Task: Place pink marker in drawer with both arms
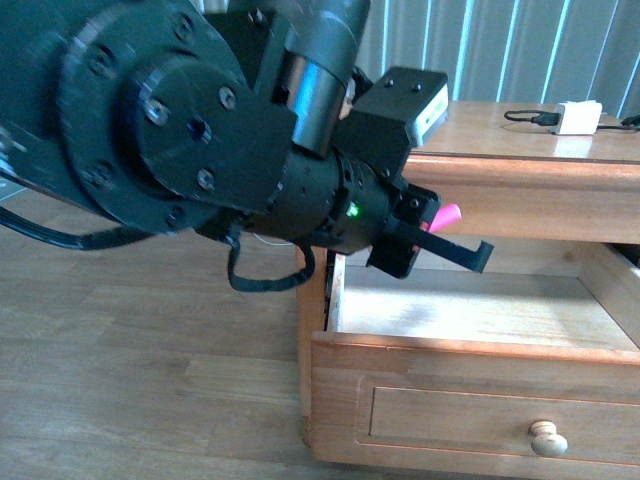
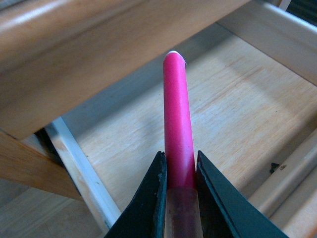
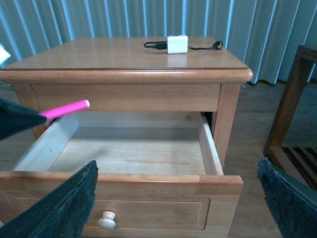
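The top drawer of the honey-coloured cabinet stands pulled out, its pale wood floor bare. My left gripper is shut on the pink marker and hovers over the drawer's rear left corner, just under the cabinet top. In the left wrist view the marker juts forward from between the fingertips, above the drawer floor. From the right wrist the marker shows over the drawer's left wall. My right gripper is open in front of the drawer front, apart from the knob.
A white charger block with a black cable lies on the cabinet top. A dark wooden frame stands to the cabinet's right. Curtains hang behind, and wooden floor lies to the left.
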Available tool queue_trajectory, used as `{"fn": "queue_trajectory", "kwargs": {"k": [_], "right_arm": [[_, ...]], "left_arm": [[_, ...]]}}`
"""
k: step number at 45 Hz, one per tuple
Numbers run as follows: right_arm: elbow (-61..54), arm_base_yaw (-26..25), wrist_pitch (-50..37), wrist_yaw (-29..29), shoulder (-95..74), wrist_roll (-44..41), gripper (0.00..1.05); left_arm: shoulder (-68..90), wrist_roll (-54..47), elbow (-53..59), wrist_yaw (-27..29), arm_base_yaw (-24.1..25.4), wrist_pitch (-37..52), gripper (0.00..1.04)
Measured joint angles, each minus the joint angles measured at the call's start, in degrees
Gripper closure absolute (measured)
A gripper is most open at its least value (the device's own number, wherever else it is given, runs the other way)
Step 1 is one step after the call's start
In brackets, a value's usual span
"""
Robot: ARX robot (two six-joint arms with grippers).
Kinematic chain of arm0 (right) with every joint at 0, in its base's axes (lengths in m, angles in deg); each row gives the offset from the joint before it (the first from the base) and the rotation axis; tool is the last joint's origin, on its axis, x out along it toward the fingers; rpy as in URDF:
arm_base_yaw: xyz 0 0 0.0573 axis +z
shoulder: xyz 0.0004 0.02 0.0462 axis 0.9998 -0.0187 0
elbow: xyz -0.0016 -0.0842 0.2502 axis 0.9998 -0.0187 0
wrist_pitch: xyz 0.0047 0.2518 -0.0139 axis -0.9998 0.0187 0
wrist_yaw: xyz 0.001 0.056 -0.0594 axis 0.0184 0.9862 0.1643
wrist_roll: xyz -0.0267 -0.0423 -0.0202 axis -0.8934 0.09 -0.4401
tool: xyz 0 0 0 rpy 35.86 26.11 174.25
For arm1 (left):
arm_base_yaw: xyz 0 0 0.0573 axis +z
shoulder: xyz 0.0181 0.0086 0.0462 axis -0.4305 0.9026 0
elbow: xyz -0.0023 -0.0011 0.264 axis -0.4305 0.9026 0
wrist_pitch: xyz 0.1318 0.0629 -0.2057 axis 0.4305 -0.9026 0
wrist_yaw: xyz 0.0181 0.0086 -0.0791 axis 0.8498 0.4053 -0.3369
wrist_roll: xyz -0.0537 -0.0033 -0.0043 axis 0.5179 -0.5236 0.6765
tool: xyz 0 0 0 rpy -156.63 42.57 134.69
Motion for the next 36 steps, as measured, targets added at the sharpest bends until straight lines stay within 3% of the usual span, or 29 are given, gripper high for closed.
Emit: {"fn": "queue_trajectory", "kwargs": {"k": [24,29,36], "right_arm": [[0.0,0.0,0.0,0.0,0.0,0.0,0.09],[0.0,0.0,0.0,0.0,0.0,0.0,0.09],[0.0,0.0,0.0,0.0,0.0,0.0,0.09]], "left_arm": [[13.7,4.3,-12.3,3.2,-1.0,-2.8,0.90],[14.1,4.1,-12.9,3.3,-1.1,-3.3,0.75],[13.1,2.8,-11.6,3.8,-2.0,-2.7,0.47]]}}
